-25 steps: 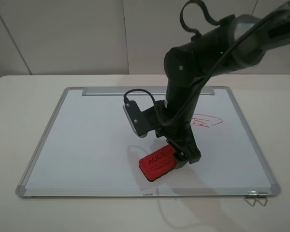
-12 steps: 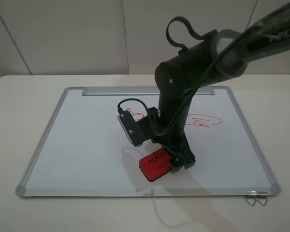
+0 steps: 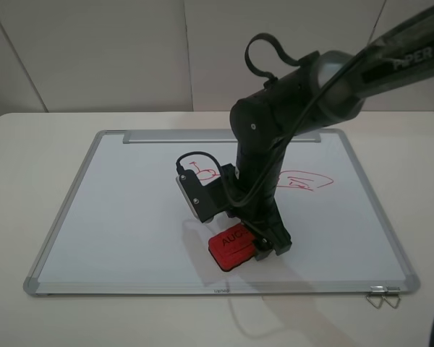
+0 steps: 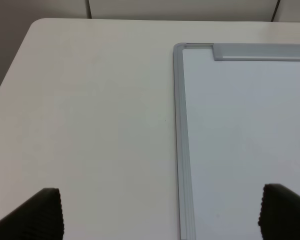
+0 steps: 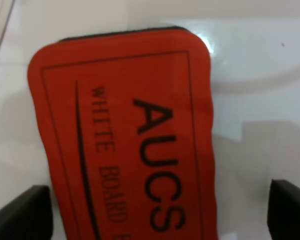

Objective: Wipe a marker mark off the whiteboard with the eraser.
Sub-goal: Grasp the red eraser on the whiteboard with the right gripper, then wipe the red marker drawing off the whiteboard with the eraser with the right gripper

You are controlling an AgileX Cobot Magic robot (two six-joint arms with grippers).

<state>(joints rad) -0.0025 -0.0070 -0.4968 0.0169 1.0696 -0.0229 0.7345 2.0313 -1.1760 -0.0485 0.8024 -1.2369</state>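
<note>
While arm [image 3: 275, 123] crosses whiteboard [image 3: 116, 217], marker mark [image 3: 202, 172] half-hidden.

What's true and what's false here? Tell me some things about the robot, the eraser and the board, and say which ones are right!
1. The eraser lies on the whiteboard. True.
2. The eraser is blue. False: it is red.
3. The right gripper is open above the eraser. True.
4. The marker mark is wiped off. False: the little red spectacles are on the board, beyond the eraser.
5. The left gripper holds the eraser. False: it is open and empty, over the table by a board corner.
</note>
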